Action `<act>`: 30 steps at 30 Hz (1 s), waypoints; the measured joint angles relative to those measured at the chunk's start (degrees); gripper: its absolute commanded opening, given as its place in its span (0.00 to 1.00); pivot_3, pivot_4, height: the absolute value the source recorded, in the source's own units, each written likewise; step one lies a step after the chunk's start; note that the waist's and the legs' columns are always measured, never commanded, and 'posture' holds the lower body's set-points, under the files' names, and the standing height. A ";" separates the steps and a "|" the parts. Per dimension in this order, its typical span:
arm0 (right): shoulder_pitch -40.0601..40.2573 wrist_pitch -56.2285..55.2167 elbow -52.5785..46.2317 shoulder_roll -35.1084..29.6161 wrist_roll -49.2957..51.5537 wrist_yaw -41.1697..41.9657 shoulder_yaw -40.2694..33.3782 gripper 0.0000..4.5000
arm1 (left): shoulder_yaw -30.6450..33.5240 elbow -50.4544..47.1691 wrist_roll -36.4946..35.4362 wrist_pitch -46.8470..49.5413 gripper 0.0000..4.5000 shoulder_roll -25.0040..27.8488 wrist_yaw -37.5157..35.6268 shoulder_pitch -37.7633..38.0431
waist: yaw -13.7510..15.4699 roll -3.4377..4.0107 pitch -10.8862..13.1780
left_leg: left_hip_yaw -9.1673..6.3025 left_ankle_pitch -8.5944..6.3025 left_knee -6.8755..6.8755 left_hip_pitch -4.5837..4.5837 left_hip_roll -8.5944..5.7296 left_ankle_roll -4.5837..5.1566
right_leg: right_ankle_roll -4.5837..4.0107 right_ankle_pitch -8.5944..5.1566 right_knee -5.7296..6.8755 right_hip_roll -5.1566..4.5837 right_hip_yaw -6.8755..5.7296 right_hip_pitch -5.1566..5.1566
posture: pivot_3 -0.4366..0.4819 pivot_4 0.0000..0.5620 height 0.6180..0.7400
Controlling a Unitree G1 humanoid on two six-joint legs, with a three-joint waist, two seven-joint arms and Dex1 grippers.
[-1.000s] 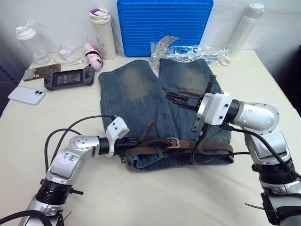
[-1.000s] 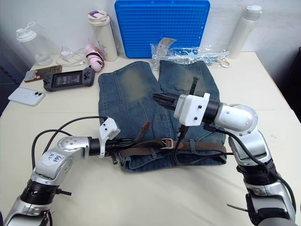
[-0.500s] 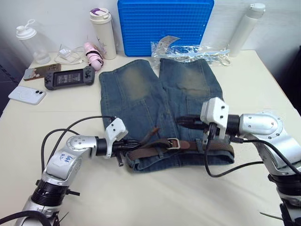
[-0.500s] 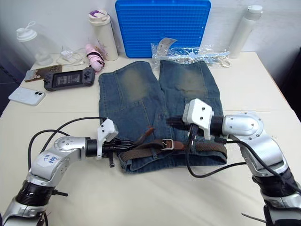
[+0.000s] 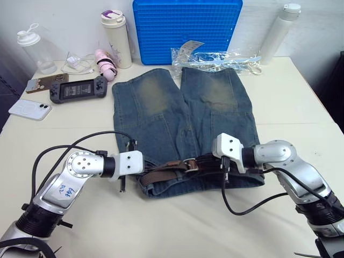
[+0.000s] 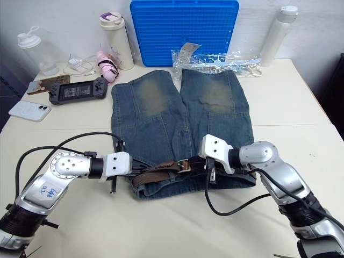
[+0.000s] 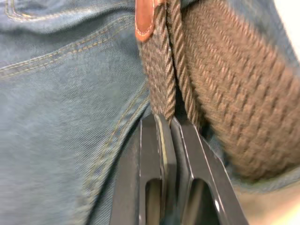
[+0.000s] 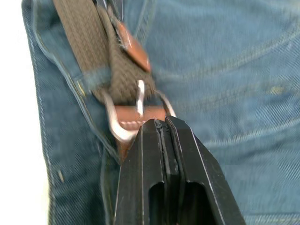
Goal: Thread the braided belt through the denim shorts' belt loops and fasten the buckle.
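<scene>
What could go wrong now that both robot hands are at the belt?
The left gripper pinches the belt edge-on with just its fingertips, so the strap could slip out if pulled. The right gripper is pressed shut right at the buckle, where the prong only lies on top of the weave; a nudge might push it aside. Tugging could also bunch the shorts or drag them across the table.
</scene>
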 measured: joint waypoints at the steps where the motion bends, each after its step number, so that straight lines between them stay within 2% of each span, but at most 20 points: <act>1: -0.22 -0.32 0.94 0.57 -0.25 0.12 0.06 0.02 | -0.15 0.53 1.02 -1.94 0.00 -0.01 0.23 -0.01 | 0.02 0.00 0.00 | 0.00 0.00 0.01 0.01 0.00 0.00 | 0.00 0.00 0.02 0.00 0.01 0.00 | 0.48 0.27 0.61; 7: -0.96 -1.29 3.25 1.77 -1.38 1.53 0.61 0.02 | -0.89 2.60 5.05 -9.69 0.00 -0.88 1.57 0.31 | 0.17 0.02 -0.02 | -0.01 0.00 0.04 0.03 -0.01 0.01 | 0.00 0.00 0.10 -0.05 0.02 0.01 | 0.48 0.27 0.61; 14: -2.78 2.01 3.25 3.50 0.87 3.51 -0.09 0.02 | -1.07 2.82 7.69 -11.29 0.00 -2.85 1.97 0.67 | 0.37 0.12 -0.07 | -0.03 -0.01 0.07 0.03 -0.06 0.04 | 0.00 0.00 0.14 -0.10 -0.02 0.02 | 0.48 0.27 0.61; 19: -2.56 3.13 3.22 3.53 -0.05 3.78 0.38 0.02 | 1.14 2.30 2.67 -0.74 0.00 -9.43 2.12 0.61 | 1.13 0.12 -0.07 | -0.12 -0.04 0.17 -0.05 -0.12 0.13 | 0.03 0.02 0.14 -0.14 -0.11 0.06 | 0.48 0.27 0.61; 26: -1.93 3.81 3.23 3.53 -0.77 3.71 0.61 0.02 | 2.32 0.58 -0.42 6.69 0.00 -10.47 1.35 0.40 | 1.00 0.11 -0.07 | -0.07 -0.04 0.16 -0.05 -0.10 0.12 | 0.03 0.02 0.13 -0.10 -0.09 0.04 | 0.48 0.27 0.61; 30: -1.88 4.05 3.80 3.30 -1.36 3.74 0.61 0.02 | 2.87 -2.02 -4.24 14.61 0.00 -13.55 1.45 -0.06 | 1.06 0.04 -0.03 | -0.10 -0.04 0.16 -0.07 -0.10 0.12 | 0.03 0.02 0.11 -0.09 -0.12 0.04 | 0.48 0.27 0.61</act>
